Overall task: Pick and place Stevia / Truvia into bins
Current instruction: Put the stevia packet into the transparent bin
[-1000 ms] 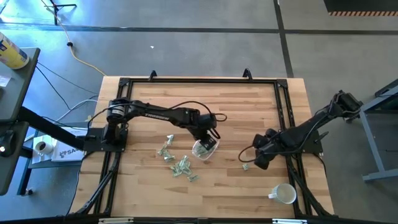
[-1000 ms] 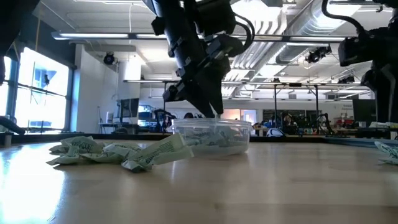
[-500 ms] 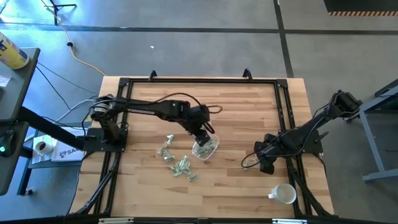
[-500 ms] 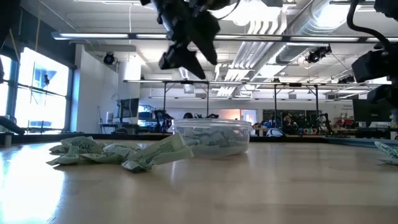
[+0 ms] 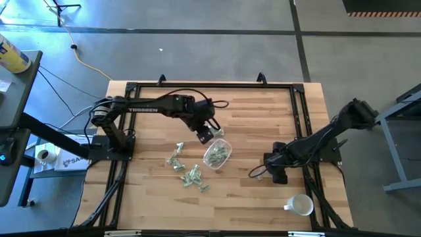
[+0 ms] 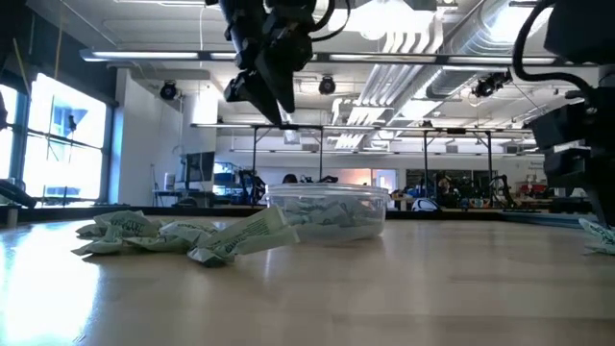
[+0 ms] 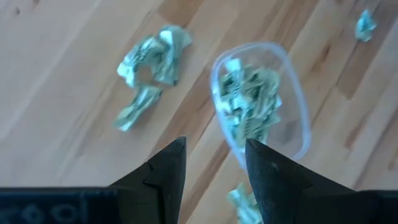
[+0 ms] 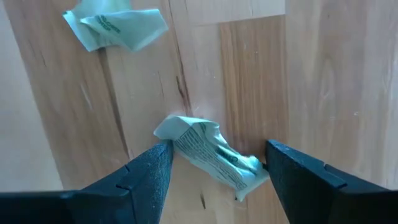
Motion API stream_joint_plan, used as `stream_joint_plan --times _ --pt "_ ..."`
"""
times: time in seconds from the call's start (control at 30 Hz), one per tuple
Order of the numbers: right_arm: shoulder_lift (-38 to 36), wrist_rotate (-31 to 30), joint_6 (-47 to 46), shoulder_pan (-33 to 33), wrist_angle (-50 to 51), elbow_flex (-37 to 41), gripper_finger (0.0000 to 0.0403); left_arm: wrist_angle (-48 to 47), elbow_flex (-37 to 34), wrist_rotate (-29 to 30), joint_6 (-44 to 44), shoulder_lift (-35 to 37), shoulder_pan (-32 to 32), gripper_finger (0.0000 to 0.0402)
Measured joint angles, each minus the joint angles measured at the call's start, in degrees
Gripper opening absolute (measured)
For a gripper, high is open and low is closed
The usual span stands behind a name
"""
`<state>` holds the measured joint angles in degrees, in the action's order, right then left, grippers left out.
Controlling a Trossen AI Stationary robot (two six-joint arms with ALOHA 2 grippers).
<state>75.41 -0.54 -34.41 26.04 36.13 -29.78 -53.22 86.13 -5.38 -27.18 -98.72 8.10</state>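
The clear container [image 5: 218, 155] stands on the wooden table with several pale green packets inside; it also shows in the low view [image 6: 327, 211] and the left wrist view [image 7: 261, 106]. Loose crumpled packets [image 5: 187, 171] lie beside it on the table's near-left side. My left gripper [image 5: 205, 135] hangs open and empty above the table, just far-left of the container [image 7: 214, 171]. My right gripper [image 5: 275, 172] is low over the table's right part, open, with its fingers on either side of one crumpled packet [image 8: 199, 140]. A second packet [image 8: 115, 25] lies just beyond it. My right gripper [image 8: 217, 152] comes down from above with its open fingers across the crumpled packet, which lies flat on the table. One fingertip [image 8: 163, 152] stands right at the packet's edge [image 8: 163, 129]. I cannot tell whether it touches the packet.
A white mug [image 5: 301, 205] stands near the table's near-right corner. A black frame [image 5: 210, 85] runs around the table's edges. Bare wood lies between the container and my right gripper. Another packet [image 6: 601, 235] shows at the low view's right edge.
My left gripper has risen out of the container and moved toward the table's far-left, leaving the container standing where it was. My right gripper has sunk toward the packet on the table's right part and shifted slightly toward the near edge.
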Motion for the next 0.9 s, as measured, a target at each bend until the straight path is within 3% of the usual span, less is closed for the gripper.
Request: stream_joint_plan --times 0.27,0.4,0.63,0.73,0.9 --pt "3.38 2.56 -4.64 -2.04 0.05 -0.22 0.0226 -4.07 0.0 -1.41 6.41 0.0 2.67 0.0197" --pt "3.46 3.03 -12.84 -3.56 -0.5 -0.13 0.0173 -5.76 -0.02 -1.54 10.0 0.0 5.64 0.0197" --pt "2.21 5.69 -28.27 -5.66 -1.85 -1.01 0.0045 -8.46 -0.09 -1.5 16.97 2.2 13.39 0.0197" --pt "1.12 1.16 -32.19 -5.55 -1.96 -4.07 0.0008 -8.79 -0.11 -1.52 19.96 3.7 17.6 0.0197" --pt "1.13 -7.46 -35.67 -7.32 -2.14 -11.71 0.0008 -8.64 -0.09 -1.92 24.29 4.76 25.17 0.0197"
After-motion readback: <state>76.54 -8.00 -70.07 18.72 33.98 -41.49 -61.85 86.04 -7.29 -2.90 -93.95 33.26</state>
